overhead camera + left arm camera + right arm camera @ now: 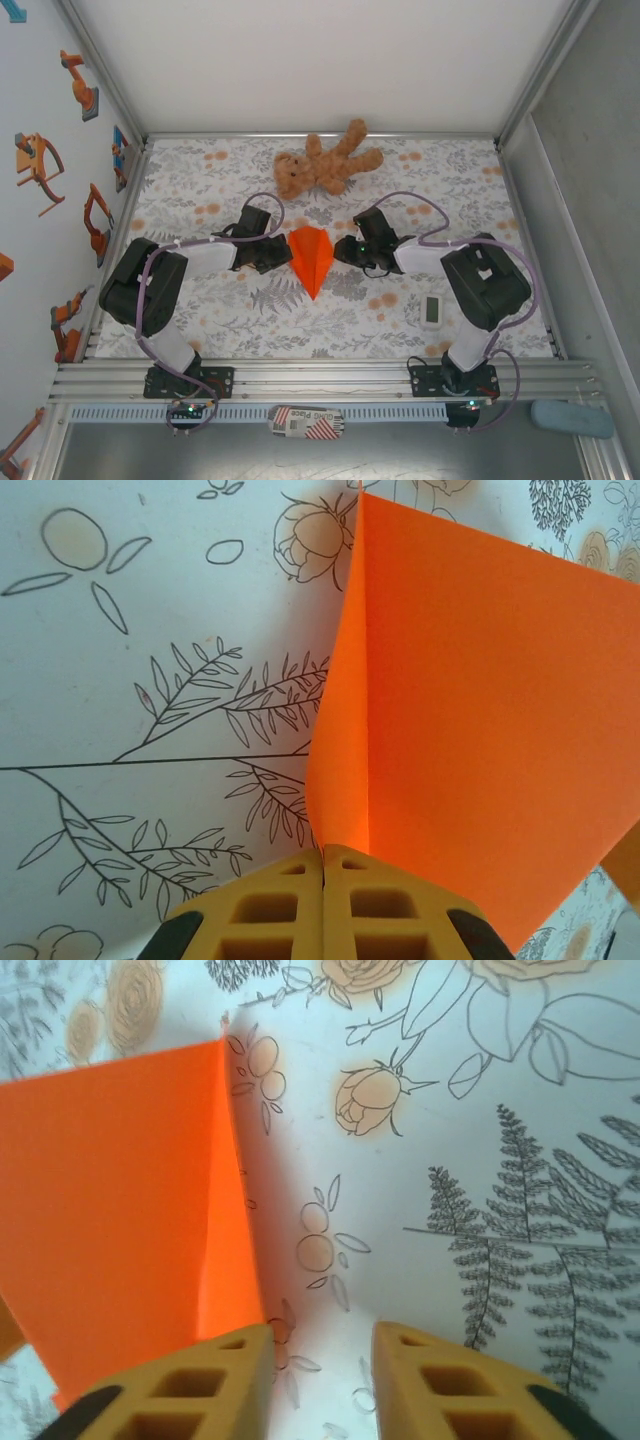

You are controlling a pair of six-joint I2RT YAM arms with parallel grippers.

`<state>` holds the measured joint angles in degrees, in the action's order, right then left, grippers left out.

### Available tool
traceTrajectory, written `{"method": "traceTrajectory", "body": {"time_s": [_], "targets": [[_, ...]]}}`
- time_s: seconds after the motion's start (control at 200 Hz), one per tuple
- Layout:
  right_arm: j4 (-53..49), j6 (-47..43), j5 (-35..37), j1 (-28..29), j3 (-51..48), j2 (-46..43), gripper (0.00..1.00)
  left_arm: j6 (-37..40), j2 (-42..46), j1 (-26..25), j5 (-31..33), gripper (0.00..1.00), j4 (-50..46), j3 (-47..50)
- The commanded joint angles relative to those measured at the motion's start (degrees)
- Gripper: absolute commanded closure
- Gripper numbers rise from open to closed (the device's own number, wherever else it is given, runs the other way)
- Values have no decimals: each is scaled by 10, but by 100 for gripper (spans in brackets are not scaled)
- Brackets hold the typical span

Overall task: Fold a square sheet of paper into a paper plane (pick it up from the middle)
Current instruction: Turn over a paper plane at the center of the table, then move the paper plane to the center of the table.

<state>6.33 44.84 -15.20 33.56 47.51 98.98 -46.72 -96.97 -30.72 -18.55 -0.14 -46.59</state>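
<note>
The paper plane [311,258] is lying in the middle of the bench [200,320], its point aiming at the near edge and its broad end facing a teddy bear [325,165] by the far edge. The left gripper [277,254] is sitting at the plane's left side, its jaws pressing together and pinching a raised orange fold. The right gripper [347,250] is sitting at the plane's right side, jaws standing partly apart around bare cloth. The paper's edge is lying just outside one finger [200,1385].
</note>
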Motion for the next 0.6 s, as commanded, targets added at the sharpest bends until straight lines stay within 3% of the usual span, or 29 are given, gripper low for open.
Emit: {"method": "traceTrajectory", "body": {"time_s": [0.0, 0.165, 0.596], "targets": [[-22, -15, -3, -1, 4, -50, 59, 11, -6, 1, -13, 96, 6, -5], [-15, -13, -34, 20, -9, -56, 55, 10, -5, 0, -15, 96, 9, -3], [-6, -6, -66, 71, 37, 17, 59, 10, -2, 0, -20, 96, 10, -2]]}}
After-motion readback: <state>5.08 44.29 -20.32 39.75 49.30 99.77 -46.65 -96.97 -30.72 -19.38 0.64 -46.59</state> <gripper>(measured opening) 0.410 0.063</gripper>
